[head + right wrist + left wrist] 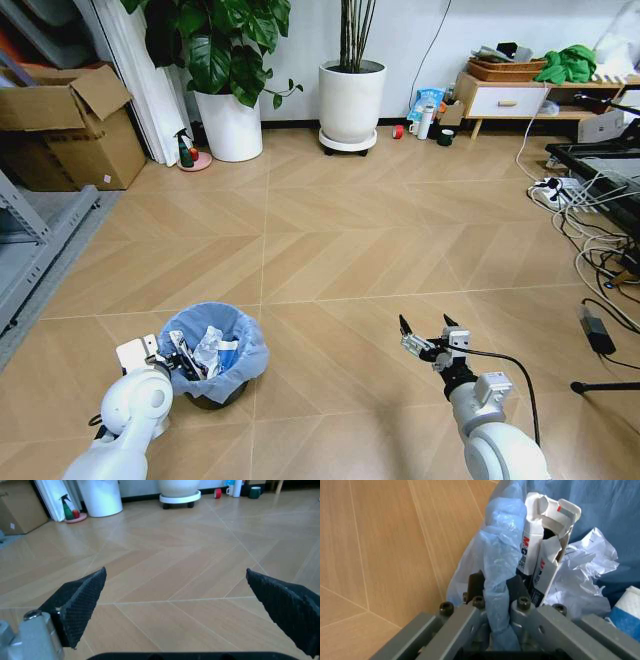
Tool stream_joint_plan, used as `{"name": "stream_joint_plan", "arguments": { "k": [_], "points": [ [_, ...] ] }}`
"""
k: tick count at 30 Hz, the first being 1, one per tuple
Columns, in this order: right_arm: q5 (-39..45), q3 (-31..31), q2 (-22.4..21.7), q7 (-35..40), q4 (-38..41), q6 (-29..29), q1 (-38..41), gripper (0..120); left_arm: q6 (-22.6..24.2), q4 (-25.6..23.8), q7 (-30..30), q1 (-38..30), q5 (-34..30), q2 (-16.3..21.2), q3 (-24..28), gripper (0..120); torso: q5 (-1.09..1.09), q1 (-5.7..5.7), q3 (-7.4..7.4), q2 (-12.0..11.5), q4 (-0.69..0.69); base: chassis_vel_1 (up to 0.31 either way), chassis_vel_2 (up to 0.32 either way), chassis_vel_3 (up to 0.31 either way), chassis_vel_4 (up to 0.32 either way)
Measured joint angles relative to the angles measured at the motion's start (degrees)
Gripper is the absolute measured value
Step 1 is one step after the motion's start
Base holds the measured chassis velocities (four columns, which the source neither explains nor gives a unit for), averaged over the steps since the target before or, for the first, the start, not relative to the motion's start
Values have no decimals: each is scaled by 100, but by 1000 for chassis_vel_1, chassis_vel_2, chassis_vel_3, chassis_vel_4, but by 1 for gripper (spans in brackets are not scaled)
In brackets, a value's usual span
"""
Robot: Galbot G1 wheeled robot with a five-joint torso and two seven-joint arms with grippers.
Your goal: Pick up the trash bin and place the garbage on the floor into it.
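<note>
Left wrist view: my left tool (pixel 495 609) is clamped on trash bin (pixel 212 352) liner only, w/ right tool (pixel 425 335) apart & idle—thin bag may tear/slip, dumping garbage (pixel 540 551).

Wood floor (pixel 330 230) in herringbone planks ahead of me. Two white planters (pixel 351 100) against the far white wall (pixel 430 30). Cardboard box (pixel 70 125) far left, low wooden cabinet (pixel 510 100) far right, cables (pixel 590 230) trailing beside it.
</note>
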Motion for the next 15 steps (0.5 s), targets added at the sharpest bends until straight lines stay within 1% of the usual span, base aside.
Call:
{"name": "stream_joint_plan", "arguments": {
  "k": [5,6,7,8,10,11,15],
  "points": [
    [2,-4,-3,-25,-14,3,-3,100,31,3,13,0,35,-12,3,0,-2,0,0,0,0,0,0,0,0],
    [2,-8,-2,-33,-18,4,-2,100,43,-11,-15,3,37,-12,13,6,-2,0,0,0,0,0,0,0,0],
    [2,-8,-2,-33,-18,4,-2,100,43,-11,-15,3,37,-12,13,6,-2,0,0,0,0,0,0,0,0],
    [2,-13,-2,-41,-23,6,-4,100,41,-23,-27,7,36,-14,28,11,-6,0,1,0,-1,0,0,0,0],
    [2,-23,-1,-50,-33,8,-5,100,5,-30,-36,7,45,-16,36,19,-2,0,1,0,-1,0,0,0,0],
    [2,-23,-1,-50,-33,8,-5,100,5,-30,-36,7,45,-16,36,19,-2,0,1,0,-1,0,0,0,0],
    [3,-33,-3,-64,-44,12,-6,100,-56,-66,-69,20,99,-18,33,37,-2,0,1,0,-1,0,0,0,0]
  ]
}}
